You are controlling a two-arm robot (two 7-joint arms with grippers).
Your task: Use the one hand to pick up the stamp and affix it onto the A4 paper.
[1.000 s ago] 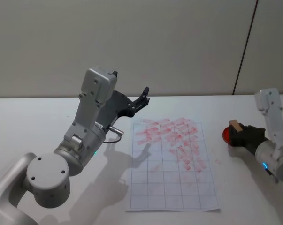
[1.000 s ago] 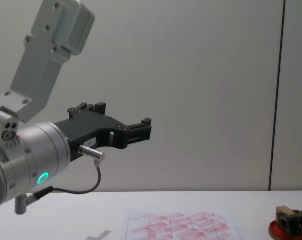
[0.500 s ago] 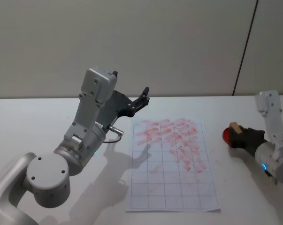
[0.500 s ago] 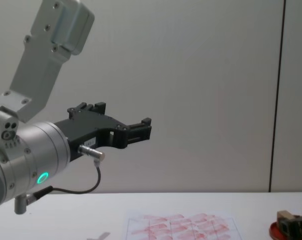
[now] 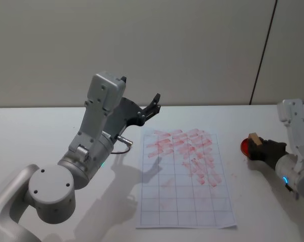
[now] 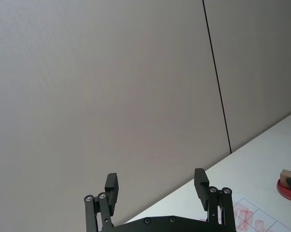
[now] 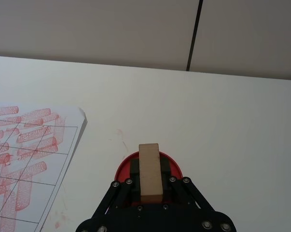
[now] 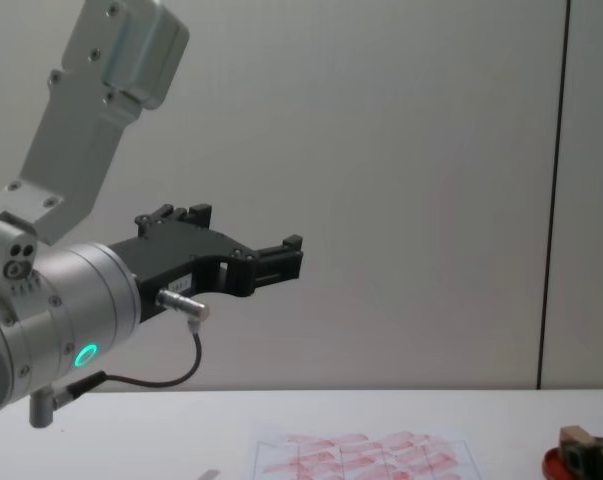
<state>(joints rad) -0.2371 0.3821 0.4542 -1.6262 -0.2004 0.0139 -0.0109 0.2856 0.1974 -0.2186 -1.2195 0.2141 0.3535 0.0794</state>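
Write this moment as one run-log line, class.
right gripper: fingers shut on stamp at red ink pad | left gripper: open, raised left of A4 paper | stamp: not yet on paper

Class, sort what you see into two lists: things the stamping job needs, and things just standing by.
Job: right gripper, holding the stamp at the red ink pad; the paper.
Standing by: left gripper, raised and open; table.

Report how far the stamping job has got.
Done: the right gripper is shut on the stamp. In hand: the stamp sits over the red ink pad, right of the A4 paper, which already bears red marks. Left: carry it over and press. The left gripper hangs open, raised.
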